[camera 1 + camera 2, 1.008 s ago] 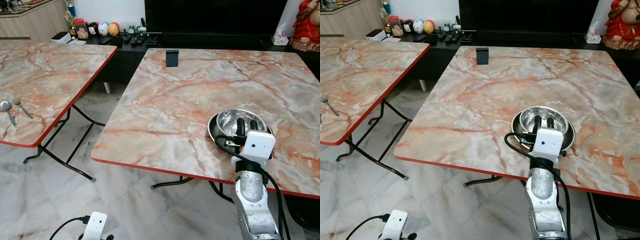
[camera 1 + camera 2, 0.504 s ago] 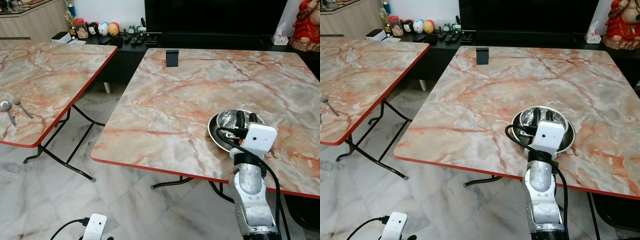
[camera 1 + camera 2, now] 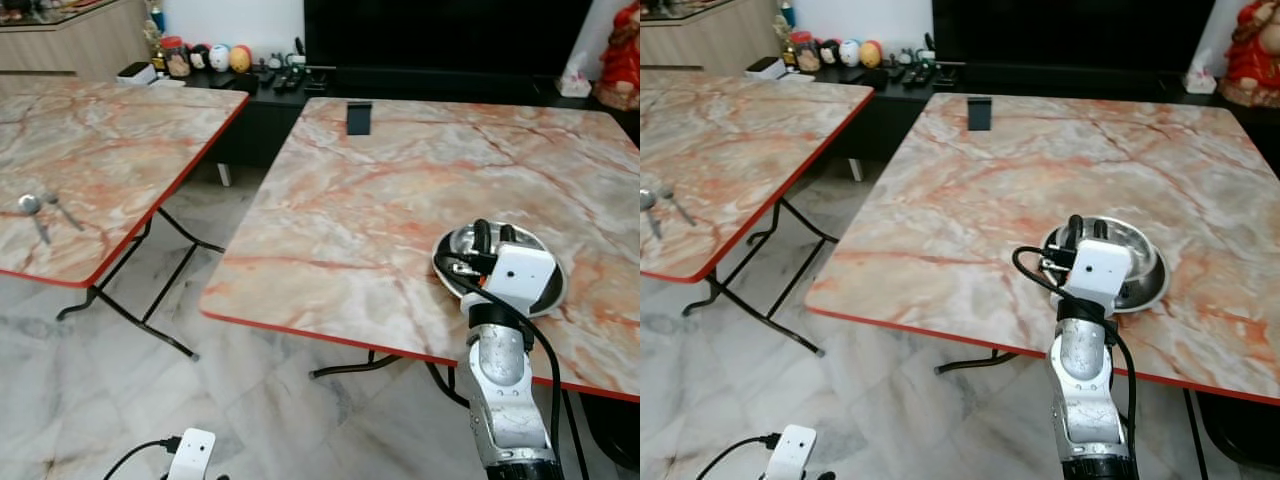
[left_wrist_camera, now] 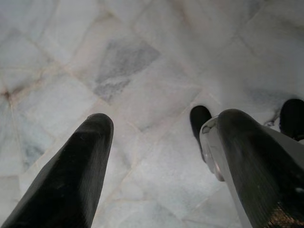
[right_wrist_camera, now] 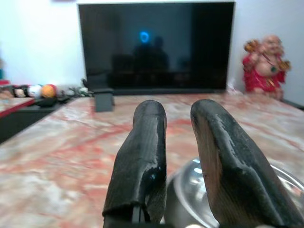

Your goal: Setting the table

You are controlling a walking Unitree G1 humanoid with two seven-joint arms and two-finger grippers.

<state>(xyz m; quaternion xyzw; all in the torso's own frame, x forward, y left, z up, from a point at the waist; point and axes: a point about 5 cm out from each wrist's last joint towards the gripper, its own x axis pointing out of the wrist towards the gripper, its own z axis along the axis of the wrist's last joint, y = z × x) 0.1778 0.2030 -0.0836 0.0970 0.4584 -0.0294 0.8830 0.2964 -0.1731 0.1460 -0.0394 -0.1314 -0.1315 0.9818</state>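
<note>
A steel bowl (image 3: 1137, 250) sits near the front right edge of the marble table (image 3: 380, 190). My right gripper (image 3: 1087, 224) hovers over the bowl's near left rim, fingers pointing across the table. In the right wrist view the right gripper (image 5: 178, 109) is narrowly open with nothing between its fingers, and the bowl (image 5: 190, 190) lies just below them. A spoon (image 3: 30, 206) and a fork (image 3: 62, 208) lie on the second marble table (image 3: 110, 140) to the left. My left gripper (image 4: 166, 123) hangs open over the floor.
A small black stand (image 3: 358, 117) stands at the far edge of the near table. Behind it are a dark TV (image 5: 156, 45), a low cabinet with figurines (image 3: 215, 58) and a red statue (image 5: 263, 61). Folding table legs (image 3: 150, 300) cross the gap between the tables.
The camera has shifted, so the whole scene sits differently. My right gripper has risen slightly and moved left above the bowl. The bowl has stayed in place.
</note>
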